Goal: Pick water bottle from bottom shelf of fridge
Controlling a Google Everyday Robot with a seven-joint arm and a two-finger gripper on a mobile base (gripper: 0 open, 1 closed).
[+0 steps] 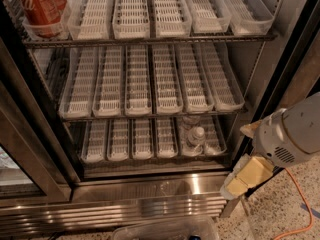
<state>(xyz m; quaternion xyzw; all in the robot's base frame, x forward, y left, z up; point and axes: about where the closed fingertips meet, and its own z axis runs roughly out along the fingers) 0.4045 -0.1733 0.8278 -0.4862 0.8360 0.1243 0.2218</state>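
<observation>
The fridge (150, 191) stands open with three wire racks of white lane trays. The water bottle (196, 135), clear with a whitish-grey cap, stands in the fifth lane from the left on the bottom shelf (142, 140). My gripper (241, 178), yellowish under the white arm housing (290, 136), hangs outside the fridge at the lower right. It is to the right of the bottle, a little lower in the picture, by the right door frame. It holds nothing that I can see.
Red cola cans (39, 4) stand at the top left of the upper rack. A black door frame (280, 79) runs along the right side. An orange cable (300, 204) lies on the speckled floor. A clear plastic object (165, 229) sits at the bottom edge.
</observation>
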